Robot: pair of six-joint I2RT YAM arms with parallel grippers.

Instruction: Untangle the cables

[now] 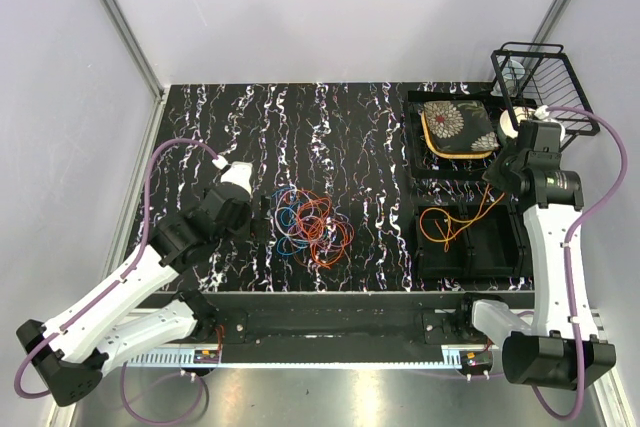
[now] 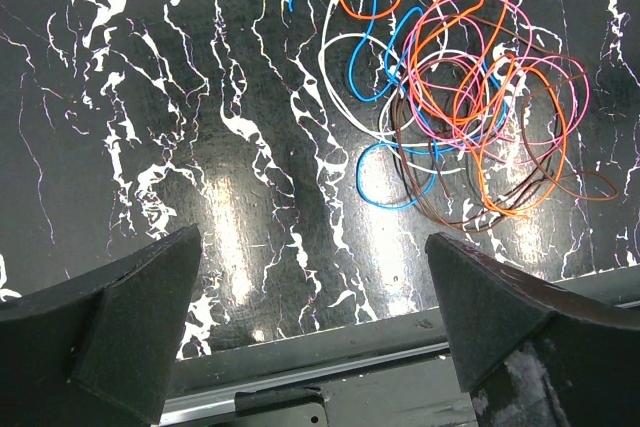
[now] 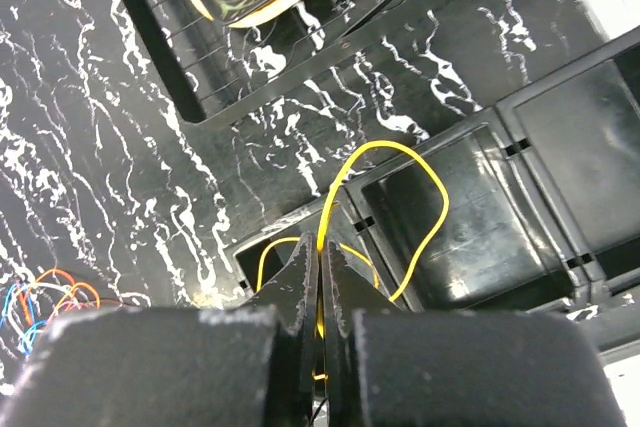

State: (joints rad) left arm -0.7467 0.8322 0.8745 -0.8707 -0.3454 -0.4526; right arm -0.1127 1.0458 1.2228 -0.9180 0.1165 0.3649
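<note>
A tangle of cables [image 1: 312,227] in orange, red, blue, pink, white and brown lies on the marbled black table. In the left wrist view the cable tangle [image 2: 450,97] sits ahead and to the right of my left gripper [image 2: 315,287], which is open and empty, well short of it. The left gripper [image 1: 262,219] sits just left of the pile. My right gripper [image 3: 320,247] is shut on a single orange-yellow cable [image 3: 435,187]. That cable [image 1: 455,225] hangs from the right gripper [image 1: 493,180] and loops down into a black compartment tray [image 1: 500,252].
Behind the compartment tray a flower-patterned pouch [image 1: 457,125] rests on a black grid tray [image 1: 415,147]. A black wire basket [image 1: 545,82] stands at the back right corner. White walls close the table's left, back and right sides.
</note>
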